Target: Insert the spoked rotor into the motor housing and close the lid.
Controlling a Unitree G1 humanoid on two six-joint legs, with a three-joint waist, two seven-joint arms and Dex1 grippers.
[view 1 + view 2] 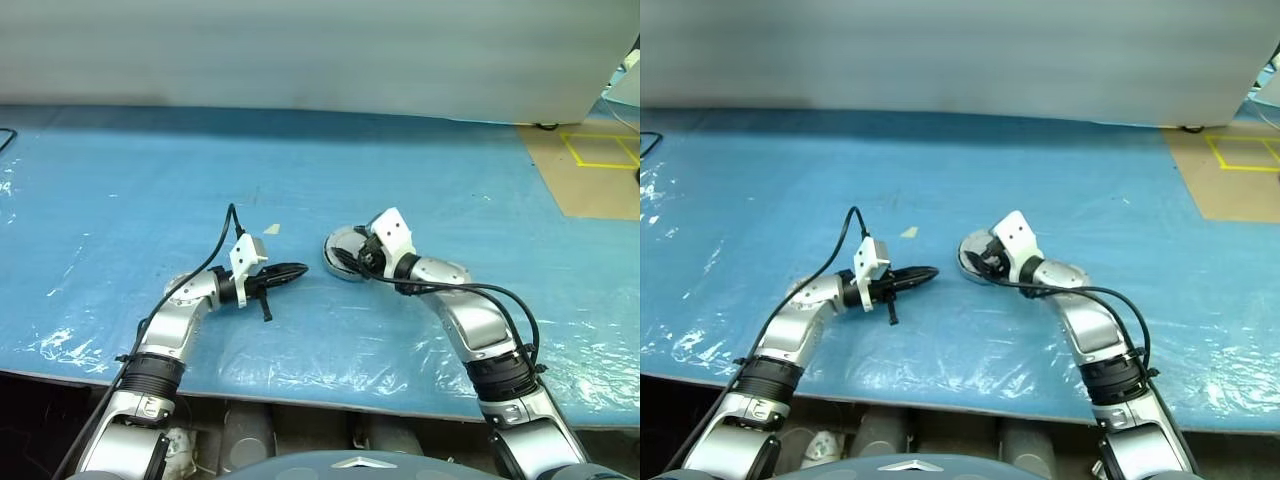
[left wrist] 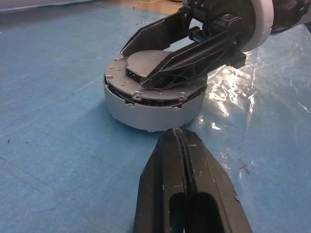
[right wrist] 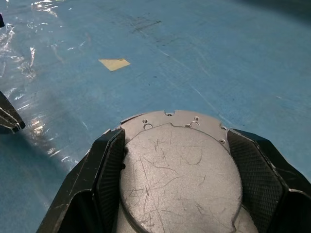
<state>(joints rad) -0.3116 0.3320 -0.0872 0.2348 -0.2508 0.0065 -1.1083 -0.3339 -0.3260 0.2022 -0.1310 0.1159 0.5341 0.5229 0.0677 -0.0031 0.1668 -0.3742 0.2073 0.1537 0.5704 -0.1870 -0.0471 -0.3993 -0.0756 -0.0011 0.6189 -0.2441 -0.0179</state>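
A blue sheet (image 1: 120, 200) covers the work surface, with a pale wall behind and a bare brown patch marked with yellow tape (image 1: 600, 150) at the far right. Near the middle of the sheet the housing (image 2: 150, 109) stands upright, and the lid (image 3: 177, 170) is seen lying on top of it, plain grey face up. The rotor is judged to be already inside, though it is hidden under the lid. The right gripper (image 3: 175, 160) is spread around the lid, one finger on each side of its rim; a firm grasp cannot be confirmed. A dark gap shows between lid and housing in the left wrist view, so the lid is judged not fully seated: pressing or turning it home is what remains. The left gripper (image 1: 285, 272) is clenched on nothing, pointing at the housing from just beside it. Open sheet lies all around the housing, the near table edge is well apart, and only a small scrap of tape (image 3: 114, 63) lies near.
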